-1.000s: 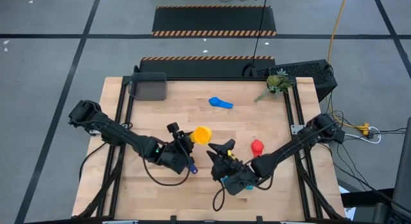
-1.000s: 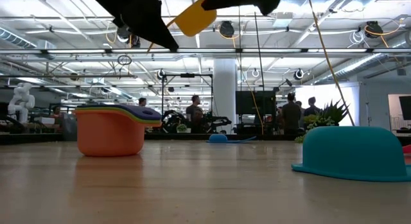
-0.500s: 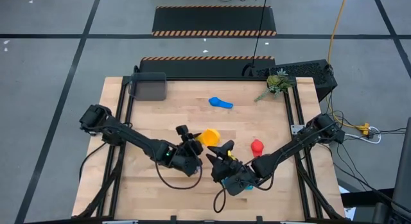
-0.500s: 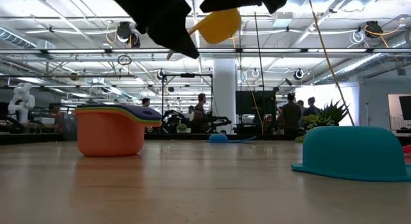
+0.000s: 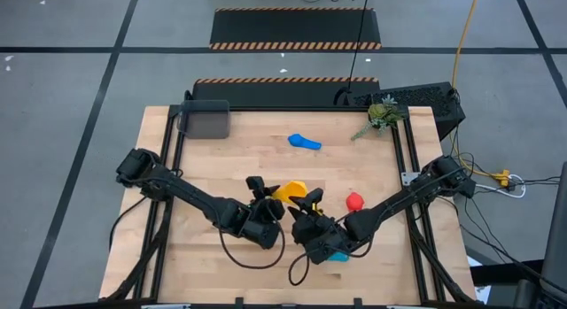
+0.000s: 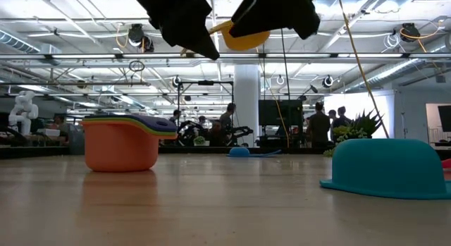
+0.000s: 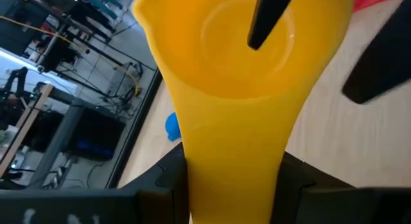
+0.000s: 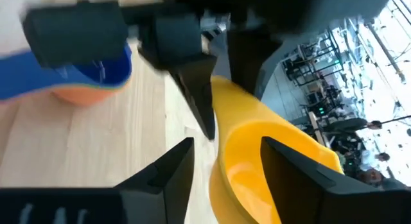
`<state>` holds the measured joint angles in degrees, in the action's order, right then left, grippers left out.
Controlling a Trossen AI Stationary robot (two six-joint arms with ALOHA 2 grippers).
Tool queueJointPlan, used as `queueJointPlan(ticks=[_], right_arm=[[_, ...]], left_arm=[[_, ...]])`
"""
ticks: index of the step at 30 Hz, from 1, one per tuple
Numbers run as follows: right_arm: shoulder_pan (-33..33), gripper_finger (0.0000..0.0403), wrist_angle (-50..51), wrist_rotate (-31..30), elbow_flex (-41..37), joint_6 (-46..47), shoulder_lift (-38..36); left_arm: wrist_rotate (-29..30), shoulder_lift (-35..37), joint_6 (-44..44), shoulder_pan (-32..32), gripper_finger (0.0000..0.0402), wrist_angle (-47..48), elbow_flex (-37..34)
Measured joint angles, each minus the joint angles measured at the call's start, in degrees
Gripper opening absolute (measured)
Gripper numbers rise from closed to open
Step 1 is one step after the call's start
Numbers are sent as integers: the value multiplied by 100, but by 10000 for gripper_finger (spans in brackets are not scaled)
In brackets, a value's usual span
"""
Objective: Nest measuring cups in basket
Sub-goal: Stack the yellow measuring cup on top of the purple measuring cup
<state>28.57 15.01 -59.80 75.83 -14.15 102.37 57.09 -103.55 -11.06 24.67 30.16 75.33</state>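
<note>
Handover of yellow cup (image 5: 291,192) in progress above the surface, mid-table.
Left gripper (image 5: 263,190) is clamping its handle; right gripper (image 5: 310,201), part-open, is straddling the rim and needs to close before release.

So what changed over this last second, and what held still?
The left gripper, holding the yellow cup by its handle, carried it rightward, up to the right gripper, whose fingers now straddle the cup's rim; whether they grip it isn't clear. The right gripper barely shifted. Unmoved: the nested stack, the upturned teal cup, the red cup, the blue cup and the basket.
</note>
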Motion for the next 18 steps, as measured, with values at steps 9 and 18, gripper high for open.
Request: queueJointPlan(ticks=[9, 18], right_arm=[[-10, 66, 179, 18, 0, 0, 0], [-62, 40, 371, 327, 0, 136, -2]], left_arm=[[1, 11, 43, 40, 135, -29, 0], [-1, 11, 86, 87, 133, -36, 0]])
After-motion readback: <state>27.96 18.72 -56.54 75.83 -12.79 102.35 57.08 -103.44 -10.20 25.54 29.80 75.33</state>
